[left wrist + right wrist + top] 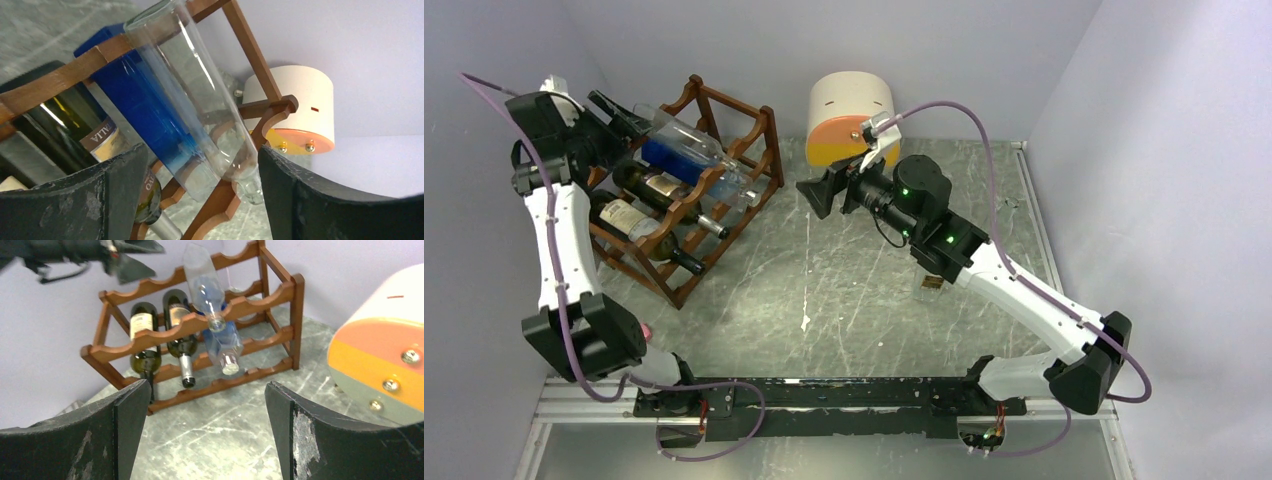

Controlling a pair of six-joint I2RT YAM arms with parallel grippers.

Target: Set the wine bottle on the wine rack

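My left gripper is spread wide and grasps nothing. It hangs at the back of the wine rack at top-tier height, and whether a finger touches glass I cannot tell. The clear wine bottle lies on the rack's top tier, directly above a blue bottle in the tier below and beside the two columns holding a dark bottle each. Its long axis runs from the rack's back to its front, across both top rails. The base points toward my left fingers and the neck rests in a dip of the front rail, with the mouth poking out past it. My right gripper is also open and empty, well in front of the rack over the table, near the cream-and-orange box. I judge the placing all but done, so the danger lies in my leaving. If my left fingers catch the base as they pull away, they could push the bottle forward neck first or roll it out of its dip, and smooth round glass on a narrow rail would not resist much. A bump to the rack frame could jar the lower bottles too. The protruding mouth would be an easy thing for my right arm to strike if it moved closer.
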